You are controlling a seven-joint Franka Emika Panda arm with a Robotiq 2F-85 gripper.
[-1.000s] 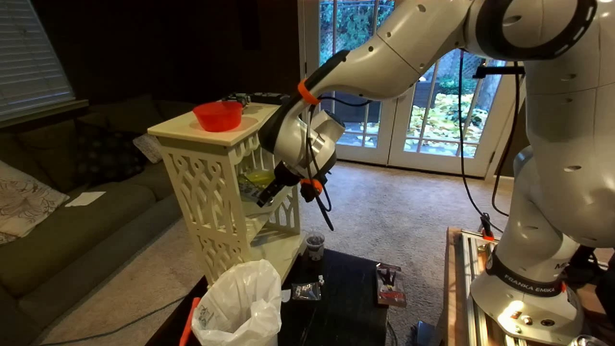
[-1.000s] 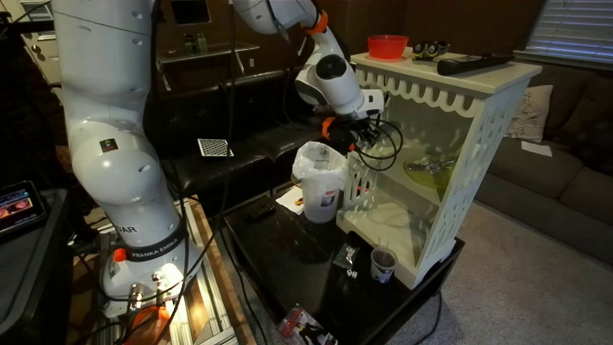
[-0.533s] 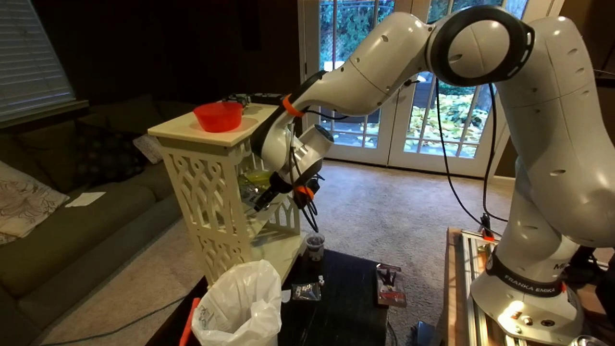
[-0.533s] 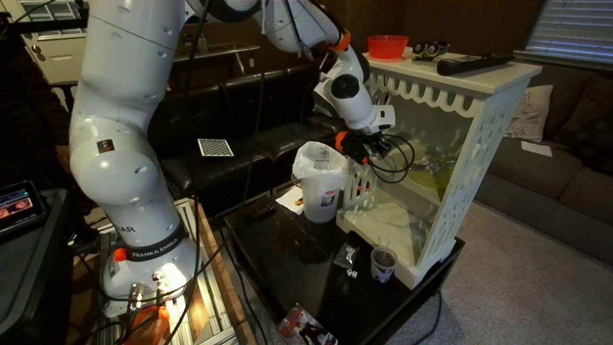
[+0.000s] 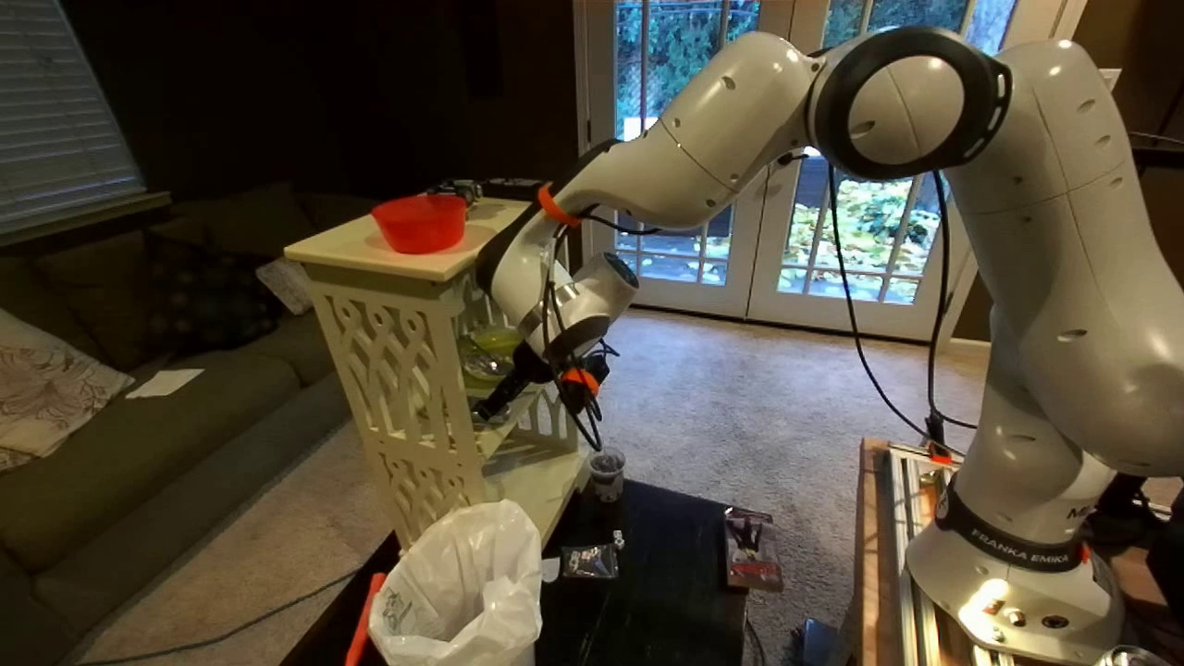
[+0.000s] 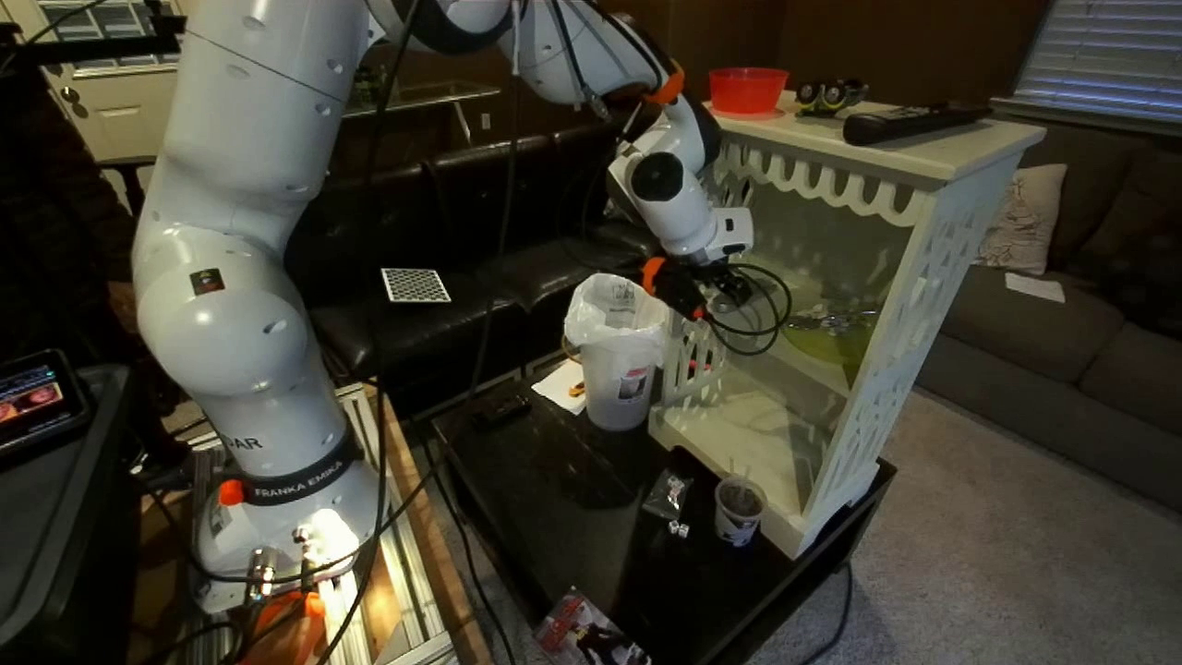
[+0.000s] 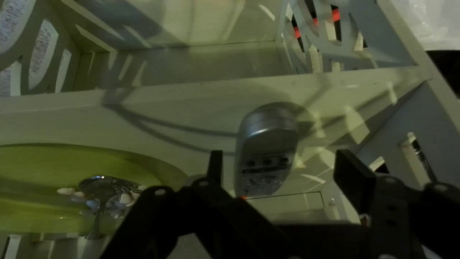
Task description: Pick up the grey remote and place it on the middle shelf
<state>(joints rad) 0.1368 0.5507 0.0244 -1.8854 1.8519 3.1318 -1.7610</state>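
End effector spread either side of the grey remote on the middle shelf; pick and place look done.
Fingers stand apart with a gap on each side, neither seen touching the remote; it sits near the shelf's front edge, flat or tilted can't tell. Yellow-green bowl on same board, apart from it. Remote reads as let go; what's left, likely, is backing out without nudging it.
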